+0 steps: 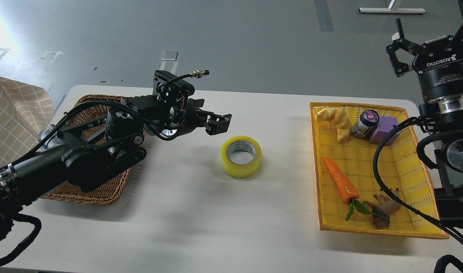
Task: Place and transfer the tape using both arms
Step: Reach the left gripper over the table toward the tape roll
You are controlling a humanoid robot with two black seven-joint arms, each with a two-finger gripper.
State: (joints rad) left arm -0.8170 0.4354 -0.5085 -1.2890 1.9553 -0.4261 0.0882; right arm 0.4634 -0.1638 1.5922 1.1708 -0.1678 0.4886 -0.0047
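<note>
Tape (241,156): lying flat on our desk (186,212), core axis upright, just ahead of and below our left end effector (216,123), the nearer one, fingers parted, empty. Our right end effector (429,36) hangs open, well apart.

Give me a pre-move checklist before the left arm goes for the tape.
1. Tape lying flat on the table, hole up, nothing touching it: ok.
2. Left end effector near the tape, empty: ok.
3. Left end effector opening wide enough for the roll: cannot tell.
4. Right end effector raised, open, clear of the tape: ok.
5. Wicker basket under the left arm free to receive: cannot tell.
</note>
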